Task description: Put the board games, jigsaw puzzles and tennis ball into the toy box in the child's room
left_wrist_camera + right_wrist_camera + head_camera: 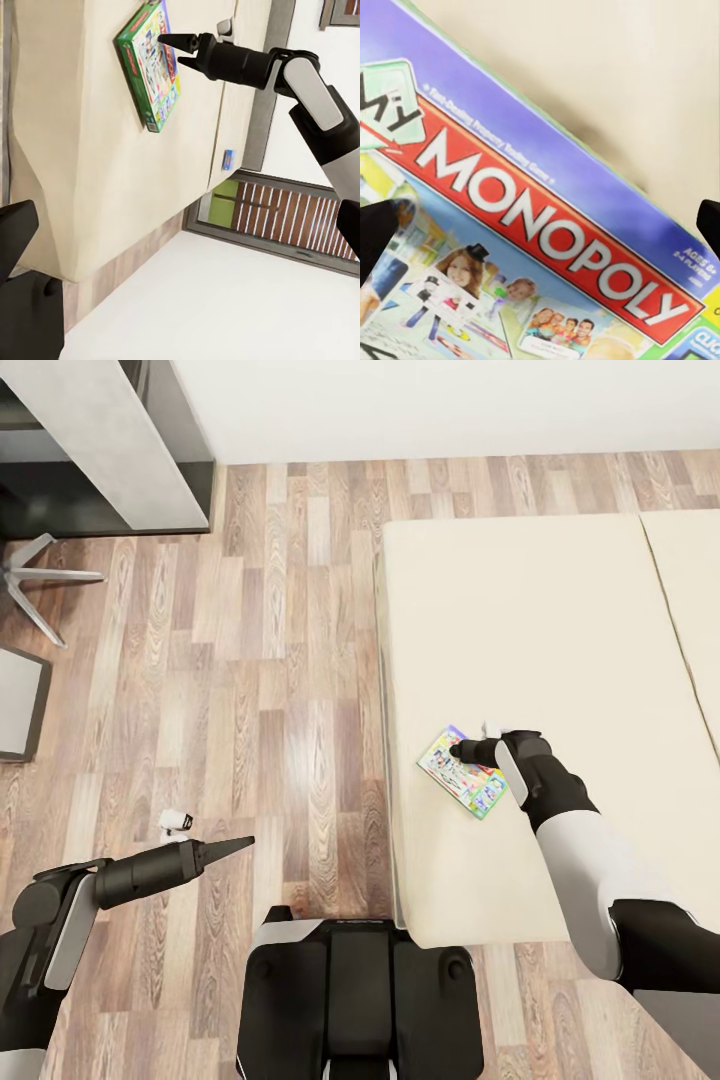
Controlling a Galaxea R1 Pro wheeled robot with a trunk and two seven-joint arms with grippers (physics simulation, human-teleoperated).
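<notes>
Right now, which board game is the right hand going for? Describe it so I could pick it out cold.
Start at the wide beige bed on the right of the head view. Near its front left edge lies a flat board game box, with the right hand at its far edge. It is the colourful box on the plain mattress, with a red MONOPOLY banner on blue and cartoon figures below.

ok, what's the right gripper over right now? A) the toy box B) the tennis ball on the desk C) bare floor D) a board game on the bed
D: the right gripper hangs over the Monopoly board game lying flat on the bed; its wrist view shows the box lid close up, with a dark fingertip at each side of the frame.
</notes>
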